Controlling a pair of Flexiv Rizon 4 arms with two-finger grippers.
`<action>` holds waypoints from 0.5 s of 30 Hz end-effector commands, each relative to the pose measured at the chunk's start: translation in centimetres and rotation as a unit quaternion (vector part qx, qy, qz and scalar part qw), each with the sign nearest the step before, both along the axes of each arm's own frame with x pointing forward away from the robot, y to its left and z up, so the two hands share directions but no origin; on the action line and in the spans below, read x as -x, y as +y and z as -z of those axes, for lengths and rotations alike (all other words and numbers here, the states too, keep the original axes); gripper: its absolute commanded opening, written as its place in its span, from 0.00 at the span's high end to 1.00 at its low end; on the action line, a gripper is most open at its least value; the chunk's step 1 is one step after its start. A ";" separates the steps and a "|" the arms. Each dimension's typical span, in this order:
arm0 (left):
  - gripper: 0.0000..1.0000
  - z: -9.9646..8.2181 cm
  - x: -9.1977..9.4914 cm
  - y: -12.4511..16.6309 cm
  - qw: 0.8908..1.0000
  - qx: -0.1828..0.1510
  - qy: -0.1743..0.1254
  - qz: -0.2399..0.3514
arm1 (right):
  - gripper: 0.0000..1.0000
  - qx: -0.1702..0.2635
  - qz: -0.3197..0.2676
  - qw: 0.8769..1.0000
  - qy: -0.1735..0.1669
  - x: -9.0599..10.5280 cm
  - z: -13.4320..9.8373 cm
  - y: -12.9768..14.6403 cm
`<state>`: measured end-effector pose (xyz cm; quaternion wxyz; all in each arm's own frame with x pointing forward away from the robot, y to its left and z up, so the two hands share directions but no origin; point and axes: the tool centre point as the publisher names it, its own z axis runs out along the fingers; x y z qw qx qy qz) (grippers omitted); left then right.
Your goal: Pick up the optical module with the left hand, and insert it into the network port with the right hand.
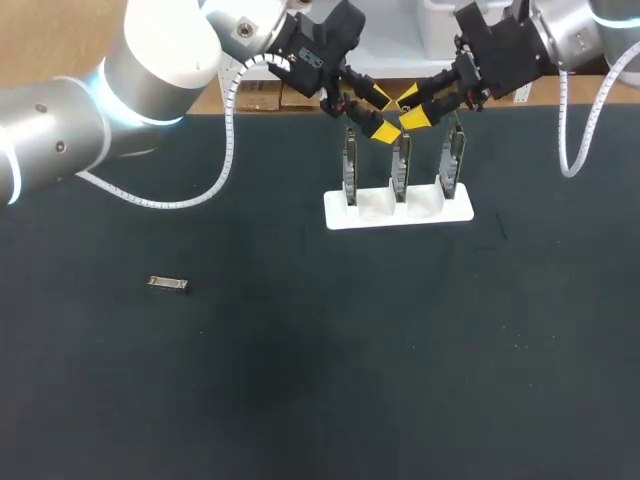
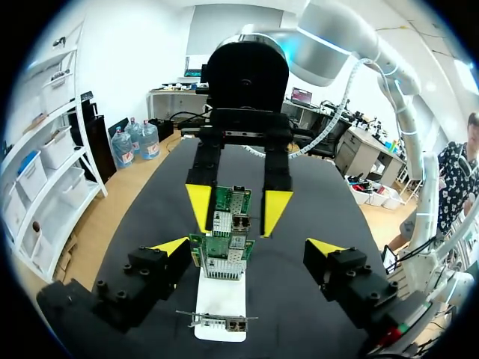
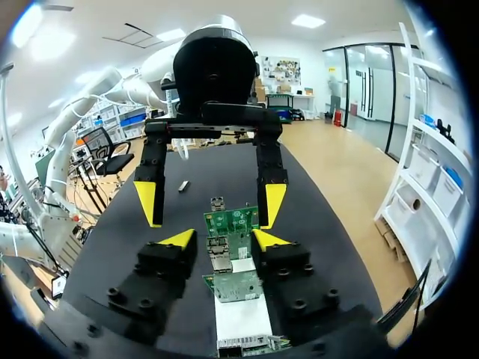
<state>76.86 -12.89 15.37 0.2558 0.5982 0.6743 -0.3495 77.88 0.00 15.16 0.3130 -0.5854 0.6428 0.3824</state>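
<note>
Head view: optical module (image 1: pixel 167 284) lies flat on dark table (image 1: pixel 330 380), left of centre, well apart from white holder (image 1: pixel 400 210) w/ three upright cards (image 1: pixel 400 165) at upper centre. L gripper (image 1: pixel 380 113) & R gripper (image 1: pixel 412 108) hang tip to tip above the cards, both spread

L wrist: own fingers wide apart, cards ahead; R gripper opposite, fingers either side of a card

R wrist: own fingers apart, flanking a card, no clear contact; module on table beyond L gripper

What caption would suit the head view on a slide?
Left tool and right tool above the card stand; module lies untouched.
</note>
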 end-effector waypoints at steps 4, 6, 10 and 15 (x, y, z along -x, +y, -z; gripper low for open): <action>0.00 -0.1 0.0 0.0 1.000 -0.002 0.000 0.000 | 0.00 -0.005 0.006 1.000 -0.004 0.0 -0.5 -0.1; 0.00 -0.1 0.0 0.0 1.000 -0.002 0.000 0.000 | 0.00 -0.011 0.009 1.000 -0.001 -0.2 -0.7 -0.1; 0.00 -0.1 0.0 0.0 1.000 -0.002 0.000 0.000 | 0.00 -0.021 0.010 1.000 0.001 -0.3 -1.4 -0.3; 0.00 -0.1 0.0 0.0 1.000 -0.002 0.000 0.000 | 0.00 -0.028 0.011 1.000 0.000 -0.4 -2.0 -0.7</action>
